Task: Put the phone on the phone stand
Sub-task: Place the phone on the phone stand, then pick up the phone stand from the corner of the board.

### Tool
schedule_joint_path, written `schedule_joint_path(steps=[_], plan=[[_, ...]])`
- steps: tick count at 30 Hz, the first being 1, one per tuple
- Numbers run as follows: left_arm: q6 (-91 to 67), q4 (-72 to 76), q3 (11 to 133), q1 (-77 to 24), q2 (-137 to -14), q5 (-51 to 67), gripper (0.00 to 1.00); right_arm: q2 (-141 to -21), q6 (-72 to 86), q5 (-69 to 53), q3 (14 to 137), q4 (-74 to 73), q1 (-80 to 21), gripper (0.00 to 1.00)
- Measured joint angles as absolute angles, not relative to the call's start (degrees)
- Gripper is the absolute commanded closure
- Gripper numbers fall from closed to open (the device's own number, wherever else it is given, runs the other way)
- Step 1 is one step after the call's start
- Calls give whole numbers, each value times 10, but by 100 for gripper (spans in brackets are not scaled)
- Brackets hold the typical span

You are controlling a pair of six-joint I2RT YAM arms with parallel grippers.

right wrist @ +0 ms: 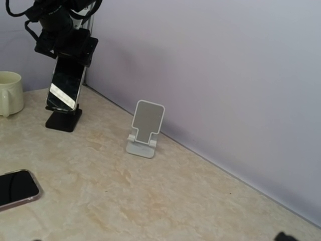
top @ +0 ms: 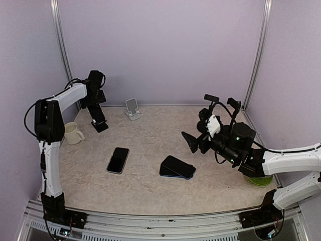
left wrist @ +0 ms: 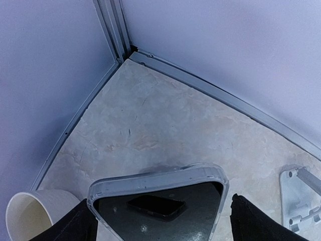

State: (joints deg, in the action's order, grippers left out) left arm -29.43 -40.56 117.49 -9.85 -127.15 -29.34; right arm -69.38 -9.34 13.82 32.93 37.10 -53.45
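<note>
A phone in a clear case leans upright on a black phone stand at the back left of the table. My left gripper is over its top end. In the left wrist view the phone lies between the fingers; the left finger is against its edge and the right finger stands clear of it, so the gripper is open. My right gripper hovers open and empty over the right half of the table, facing left.
An empty white phone stand sits by the back wall. A second phone lies flat mid-table, and a dark blue one lies to its right. There is a cream mug at the left wall and a green bowl under the right arm.
</note>
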Motion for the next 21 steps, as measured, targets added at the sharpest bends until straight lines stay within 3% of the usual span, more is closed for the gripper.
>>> schedule_joint_path(steps=[5,21], plan=[[-291,-405,1175,-98,-1272,-291,1,-694,-94,138,329,371,-535,0],[-285,-392,1156,-100,-1200,-258,1,-697,-93,138,330,364,-535,0]])
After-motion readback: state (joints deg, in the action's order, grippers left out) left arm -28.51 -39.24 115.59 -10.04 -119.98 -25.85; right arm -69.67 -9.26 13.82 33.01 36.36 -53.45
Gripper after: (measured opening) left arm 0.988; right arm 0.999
